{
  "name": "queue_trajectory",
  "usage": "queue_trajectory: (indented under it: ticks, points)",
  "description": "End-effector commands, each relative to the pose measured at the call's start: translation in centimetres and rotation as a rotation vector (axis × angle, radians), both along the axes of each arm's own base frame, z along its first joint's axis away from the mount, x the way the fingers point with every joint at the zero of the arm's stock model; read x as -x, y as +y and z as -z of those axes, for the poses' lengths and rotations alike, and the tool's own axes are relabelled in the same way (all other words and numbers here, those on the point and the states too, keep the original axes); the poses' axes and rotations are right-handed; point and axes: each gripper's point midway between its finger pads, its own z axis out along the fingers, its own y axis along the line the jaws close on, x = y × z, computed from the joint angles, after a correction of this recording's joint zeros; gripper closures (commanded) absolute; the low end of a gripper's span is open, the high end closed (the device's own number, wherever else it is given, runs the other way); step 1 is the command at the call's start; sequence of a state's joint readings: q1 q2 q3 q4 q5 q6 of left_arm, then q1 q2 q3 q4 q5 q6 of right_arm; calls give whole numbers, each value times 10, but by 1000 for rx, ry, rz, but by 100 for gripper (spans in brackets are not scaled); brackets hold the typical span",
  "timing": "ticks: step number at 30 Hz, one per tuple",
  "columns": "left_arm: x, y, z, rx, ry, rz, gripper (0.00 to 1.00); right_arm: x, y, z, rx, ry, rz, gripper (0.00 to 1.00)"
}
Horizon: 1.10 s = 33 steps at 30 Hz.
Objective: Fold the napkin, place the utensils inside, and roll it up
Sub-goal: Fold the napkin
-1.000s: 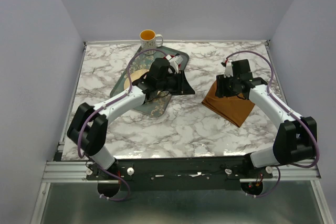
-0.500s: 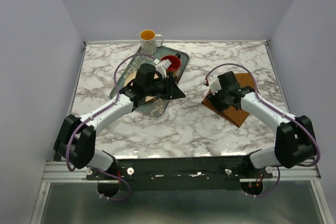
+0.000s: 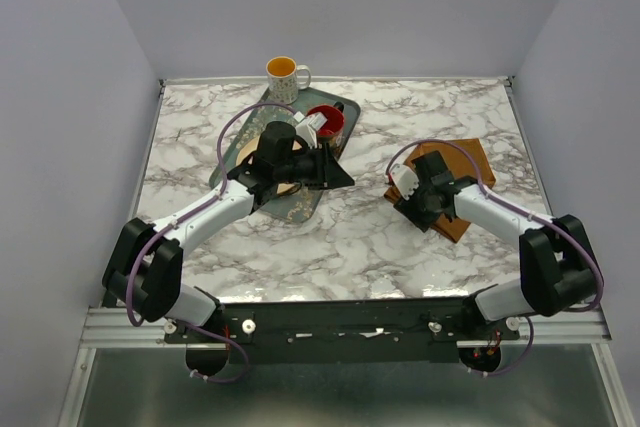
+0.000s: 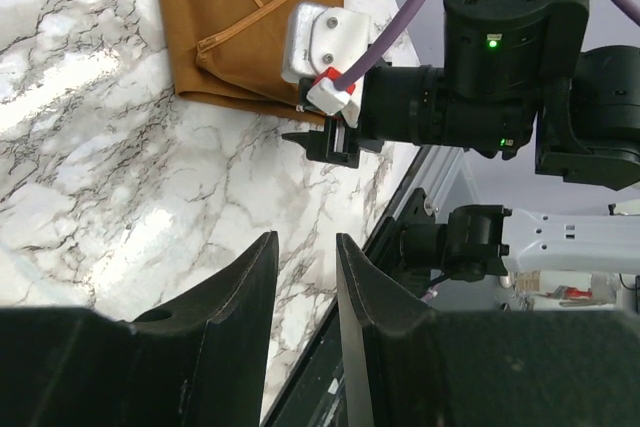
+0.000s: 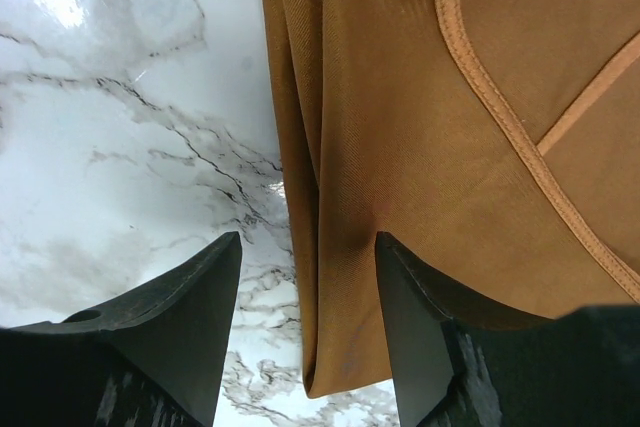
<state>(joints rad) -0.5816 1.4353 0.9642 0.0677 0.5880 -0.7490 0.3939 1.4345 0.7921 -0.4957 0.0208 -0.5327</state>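
Right wrist: right claw (image 5: pixel 305 247) over napkin (image 5: pixel 450 127) edge

Right gripper (image 5: pixel 305 252) moved off the middle of the napkin (image 3: pixel 462 162) toward 7 o'clock and ended low at its 9 o'clock edge. Napkin went from bunched up to lying flat, reaching further toward 1 o'clock. Left gripper (image 4: pixel 305 242) pulled back toward 8 o'clock, uncovering a red cup (image 3: pixel 326 121) on the tray (image 3: pixel 300 209).

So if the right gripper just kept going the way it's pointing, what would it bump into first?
Most likely the napkin: the right gripper points down with the cloth's folded edge between its open jaws, marble table beside it. How far off is unclear.
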Motion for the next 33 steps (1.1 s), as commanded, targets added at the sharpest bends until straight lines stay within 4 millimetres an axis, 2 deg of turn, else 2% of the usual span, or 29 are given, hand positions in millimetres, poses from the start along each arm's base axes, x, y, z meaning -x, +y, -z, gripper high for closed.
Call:
queue_trajectory:
  ticks: [1,9,11,12,16,19,29,33]
  points:
    - [0,0,1,16,-3,17,61,-6,-1,9,27,-33,-44,37]
    - [-5,3,10,6,18,3,60,-8,-4,15,24,-28,-64,37]
    - [-6,2,12,4,20,3,57,-8,-5,16,19,-26,-68,37]
    - [-6,2,13,1,23,4,53,-9,-7,16,17,-29,-62,37]
    - [-8,4,18,-9,33,-5,24,-9,-8,14,-19,-26,-53,37]
    - [-10,6,20,-18,36,-17,13,-10,-8,16,-34,-14,-58,38]
    - [-12,8,19,-26,26,-24,11,-9,-10,25,-53,52,-56,41]
    - [-13,9,20,-26,29,-28,11,-1,-8,29,-48,145,-75,44]
